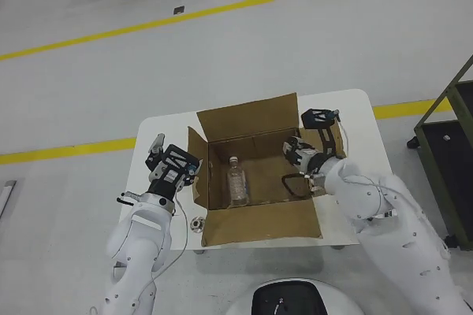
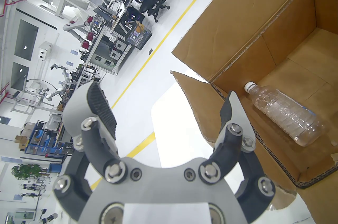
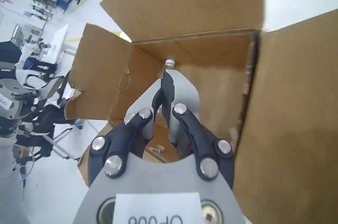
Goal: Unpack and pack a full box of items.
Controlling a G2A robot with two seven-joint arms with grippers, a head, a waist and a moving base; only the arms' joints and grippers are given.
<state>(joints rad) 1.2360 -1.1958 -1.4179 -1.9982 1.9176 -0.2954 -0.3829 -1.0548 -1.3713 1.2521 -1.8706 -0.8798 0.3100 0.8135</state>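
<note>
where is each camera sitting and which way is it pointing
Top view: above the arms, looking down at the table and the open box; both arms show.
Left wrist view: on the left arm, beside the box, looking over its edge inside; the open left gripper shows.
Right wrist view: on the right arm, at the box's opening, looking in; the shut right gripper shows.
Shared: all three show the bottle lying on the box floor.

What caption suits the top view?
Open cardboard box on a table holds one clear bottle lying down; left claw open outside it, right claw shut opposite.
</note>
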